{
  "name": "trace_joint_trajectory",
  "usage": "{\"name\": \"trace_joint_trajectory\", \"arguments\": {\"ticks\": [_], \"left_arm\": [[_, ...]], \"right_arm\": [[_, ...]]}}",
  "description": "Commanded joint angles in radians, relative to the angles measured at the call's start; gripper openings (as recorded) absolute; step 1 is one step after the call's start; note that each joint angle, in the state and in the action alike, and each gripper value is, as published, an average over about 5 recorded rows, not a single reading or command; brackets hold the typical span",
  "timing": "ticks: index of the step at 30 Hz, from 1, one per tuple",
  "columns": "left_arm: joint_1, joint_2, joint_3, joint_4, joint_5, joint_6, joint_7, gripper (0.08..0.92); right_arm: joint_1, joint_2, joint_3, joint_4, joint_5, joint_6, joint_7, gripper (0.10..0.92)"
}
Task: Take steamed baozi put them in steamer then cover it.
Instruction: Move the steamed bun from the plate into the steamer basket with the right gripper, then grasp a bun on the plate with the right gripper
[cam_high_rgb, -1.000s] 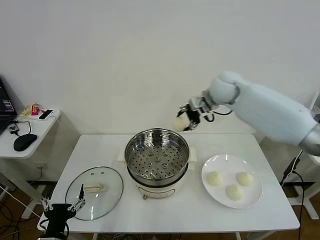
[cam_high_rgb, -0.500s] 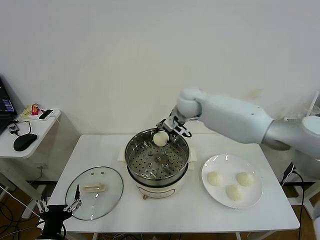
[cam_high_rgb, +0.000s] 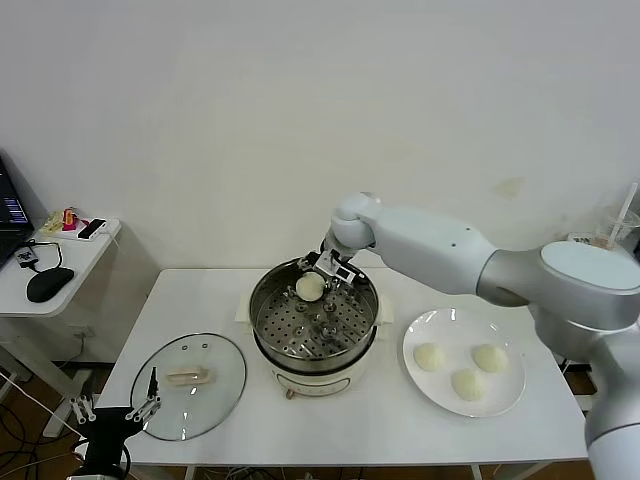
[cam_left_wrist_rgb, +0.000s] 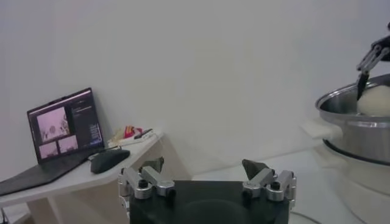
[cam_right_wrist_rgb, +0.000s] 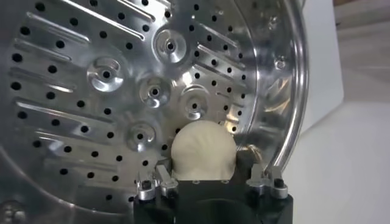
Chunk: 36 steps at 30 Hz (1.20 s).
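Just below centre of the head view, the baozi (cam_high_rgb: 310, 287) sits low inside the steamer (cam_high_rgb: 314, 322), near the far wall, over the perforated tray (cam_right_wrist_rgb: 122, 91). My right hand (cam_high_rgb: 322, 273) straddles it, fingers on either side; I cannot tell whether they grip it or have let it go. My job now, as I read it: set the bun flat on the tray, spread the fingers fully, then lift straight up so nothing drags it against the steel wall. Off-centre placement looks wise, leaving room for the rest. It's round, so no real long axis; its smooth dome faces up toward my wrist.

Right of the steamer, three more baozi (cam_high_rgb: 466, 365) wait on the white plate (cam_high_rgb: 425, 329). Lower left on the bench (cam_high_rgb: 400, 430), the cover (cam_high_rgb: 188, 385) lies flat, handle up. My left hand (cam_high_rgb: 113, 410) hangs at the bottom left edge, fingers spread wide, holding nothing. Beyond it, a side table with laptop (cam_left_wrist_rgb: 64, 125) and mouse (cam_left_wrist_rgb: 109, 159).
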Motion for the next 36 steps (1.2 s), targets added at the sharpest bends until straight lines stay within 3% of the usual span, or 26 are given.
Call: {"name": "trace_joint_trajectory", "arguments": {"ticks": [1,5,13,19,28,36], "left_arm": [[-0.001,0.000,-0.001,-0.015,0.001,0.001,-0.002,0.823],[-0.005,0.002,0.002,-0.016,0.000,0.005,0.001,0.823],[-0.009,0.019,0.025,-0.042,-0.002,0.040,0.024,0.823],[-0.022,0.042,0.036,-0.039,0.001,0.044,0.038,0.823],[-0.050,0.077,0.056,-0.027,-0.002,0.054,0.048,0.823],[-0.088,0.097,0.059,0.011,-0.015,0.058,0.048,0.823]], "right_arm": [[-0.007,0.023,-0.002,-0.038,-0.023,0.037,0.016,0.752],[0.042,-0.027,0.005,0.052,0.048,-0.054,-0.031,0.815],[0.178,-0.263,0.042,0.363,0.295,-0.414,-0.145,0.823],[0.220,-0.485,0.065,0.523,0.334,-0.636,-0.127,0.823],[0.134,-0.863,0.113,0.709,0.283,-0.693,-0.149,0.823],[-0.154,-0.947,0.242,0.727,0.245,-0.698,-0.120,0.823]]}}
